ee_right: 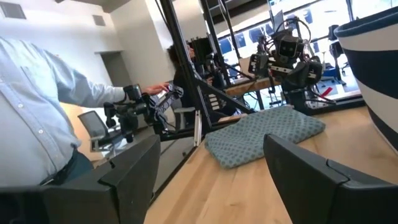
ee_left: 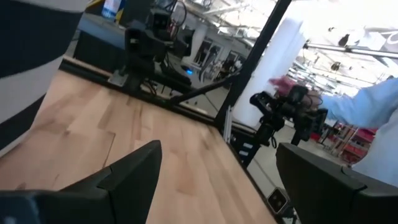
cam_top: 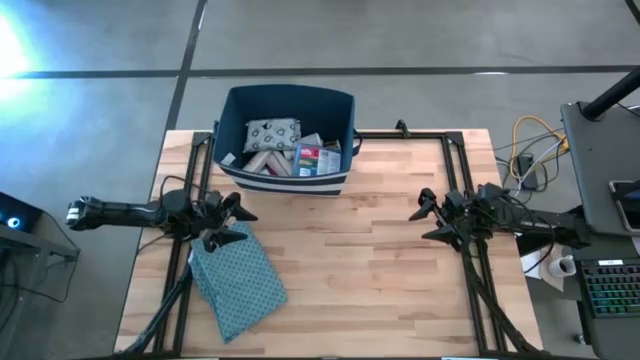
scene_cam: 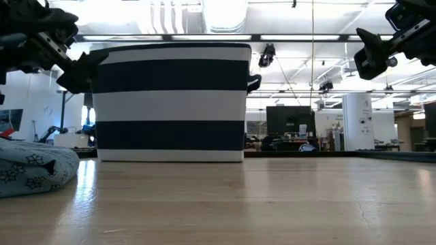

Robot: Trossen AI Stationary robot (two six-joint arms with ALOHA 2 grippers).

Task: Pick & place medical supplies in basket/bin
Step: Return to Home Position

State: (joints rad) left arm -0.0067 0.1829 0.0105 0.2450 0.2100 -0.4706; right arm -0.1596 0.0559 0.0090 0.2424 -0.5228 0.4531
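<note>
While both arms hang clear of the wood, the bin (cam_top: pixel 285 183) sits upright at 12 o'clock on the table (cam_top: pixel 350 270), at the far edge. Its mouth faces up and its long axis runs 9 to 3 o'clock, a bit skewed. In the low view the bin (scene_cam: pixel 170 102) shows a broad dark and white striped side, base flat on the table.

Supplies lie inside the bin:
- The grey patterned pouch (cam_top: pixel 272 134) is toward 12 o'clock.
- The blue-white box (cam_top: pixel 318 158) is toward 4 o'clock.
- Pale pinkish boxes are toward 7 o'clock.
- Smaller bits are too jumbled to name.

The left gripper (cam_top: pixel 233 224) is at 9 o'clock on the table and points toward 3. Its fingers are spread wide, holding nothing. It is over the far end of the teal cloth (cam_top: pixel 238 280), and in the low view it hangs well above that cloth. The cloth lies flat, its long axis running 11 to 5 o'clock.

The right gripper (cam_top: pixel 424 216) is at 3 o'clock and points toward 9. Its fingers are also spread wide and hold nothing, above bare wood.

Each wrist view shows a clear gap between that gripper's own fingers (ee_left: pixel 134 171) (ee_right: pixel 134 168). A person's light blue sleeve (ee_left: pixel 373 106) shows beyond the table.
</note>
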